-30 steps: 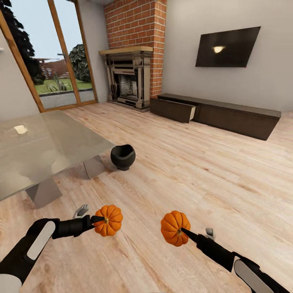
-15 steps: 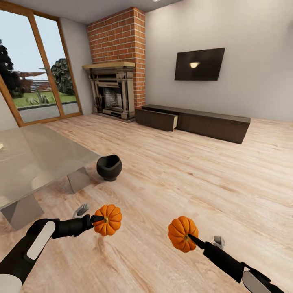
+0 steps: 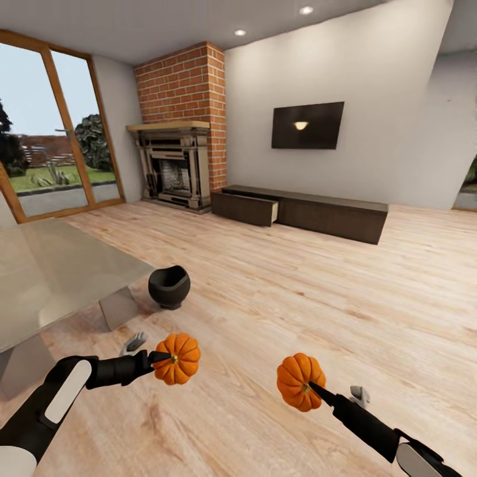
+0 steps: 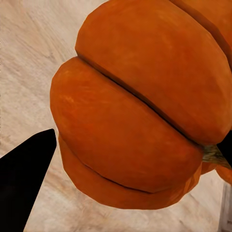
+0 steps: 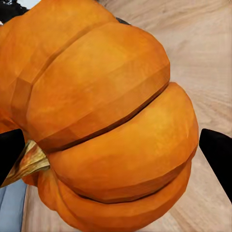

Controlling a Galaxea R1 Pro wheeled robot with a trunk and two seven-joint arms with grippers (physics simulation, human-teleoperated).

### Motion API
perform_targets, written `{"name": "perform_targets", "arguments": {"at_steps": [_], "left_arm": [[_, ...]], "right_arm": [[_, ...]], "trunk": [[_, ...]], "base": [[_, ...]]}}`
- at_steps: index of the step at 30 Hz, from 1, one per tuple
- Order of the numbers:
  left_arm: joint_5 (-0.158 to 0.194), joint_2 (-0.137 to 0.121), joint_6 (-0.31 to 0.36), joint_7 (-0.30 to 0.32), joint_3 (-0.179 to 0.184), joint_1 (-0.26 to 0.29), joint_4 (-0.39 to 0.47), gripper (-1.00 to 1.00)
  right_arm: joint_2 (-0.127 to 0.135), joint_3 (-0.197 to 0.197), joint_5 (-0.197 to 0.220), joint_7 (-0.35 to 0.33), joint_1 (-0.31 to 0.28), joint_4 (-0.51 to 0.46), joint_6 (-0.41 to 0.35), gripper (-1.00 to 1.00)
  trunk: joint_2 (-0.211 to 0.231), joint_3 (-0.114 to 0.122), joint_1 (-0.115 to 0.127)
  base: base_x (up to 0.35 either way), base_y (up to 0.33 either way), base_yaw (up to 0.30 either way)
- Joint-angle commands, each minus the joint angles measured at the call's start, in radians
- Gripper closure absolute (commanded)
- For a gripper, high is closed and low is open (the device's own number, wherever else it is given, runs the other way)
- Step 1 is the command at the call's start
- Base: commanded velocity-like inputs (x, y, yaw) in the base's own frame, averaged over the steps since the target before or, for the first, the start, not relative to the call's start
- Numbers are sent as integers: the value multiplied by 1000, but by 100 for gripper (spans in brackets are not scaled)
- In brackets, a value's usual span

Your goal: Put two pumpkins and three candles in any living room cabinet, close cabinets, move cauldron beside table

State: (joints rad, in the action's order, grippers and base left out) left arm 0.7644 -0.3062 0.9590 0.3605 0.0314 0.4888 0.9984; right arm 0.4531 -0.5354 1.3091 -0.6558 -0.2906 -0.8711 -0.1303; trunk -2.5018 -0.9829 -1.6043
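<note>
Two pumpkins, one per gripper, both held in the air over the wood floor [image 3: 318, 298]. Left pumpkin [image 3: 177, 358] is clamped in the left gripper [image 3: 162, 358], finger tips wide apart across the pumpkin, stem pointing back at the arm; in the left wrist view the pumpkin [image 4: 145, 111] sits between the dark fingers [image 4: 24, 179]. Right pumpkin [image 3: 300, 381] is clamped in the right gripper [image 3: 311, 389] the same way, stem toward the arm; right wrist view has the pumpkin [image 5: 106, 121] between both fingers [image 5: 217, 154], stem at one side. Cauldron [image 3: 169, 287], black, upright on the floor just beside the near corner of the glass table [image 3: 59, 278]. Cabinet [image 3: 305, 213] runs along the far wall under the TV [image 3: 307, 125], its left front pulled out, pale inside wall visible; other fronts flush. Brick fireplace [image 3: 173, 165] left of the cabinet, glass doors [image 3: 53, 165] further left.
</note>
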Motion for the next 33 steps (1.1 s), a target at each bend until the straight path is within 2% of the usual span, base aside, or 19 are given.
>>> {"name": "perform_targets", "arguments": {"at_steps": [1,3,6,10,22,33], "left_arm": [[-7,0,1,4,2,1,0,100],[-8,0,1,3,3,1,0,100],[-9,6,1,3,4,1,0,100],[-10,11,1,3,4,1,8,100],[-11,12,0,6,2,1,11,100],[-13,12,0,3,2,1,12,100]], "right_arm": [[1,-2,14,15,-1,1,-6,100],[1,-2,29,47,-1,1,-5,100],[1,-2,81,126,-1,0,-5,100],[1,-2,105,174,-1,1,-5,100],[0,-2,111,193,-1,22,-3,100],[-7,-2,126,224,-1,37,15,100]], "trunk": [[0,3,1],[0,10,2],[0,8,2],[0,5,2],[0,-4,2],[0,-13,2]], "base": [[0,0,-35],[0,0,-60],[0,0,-162],[0,0,-207],[24,0,-219],[299,0,-221]]}}
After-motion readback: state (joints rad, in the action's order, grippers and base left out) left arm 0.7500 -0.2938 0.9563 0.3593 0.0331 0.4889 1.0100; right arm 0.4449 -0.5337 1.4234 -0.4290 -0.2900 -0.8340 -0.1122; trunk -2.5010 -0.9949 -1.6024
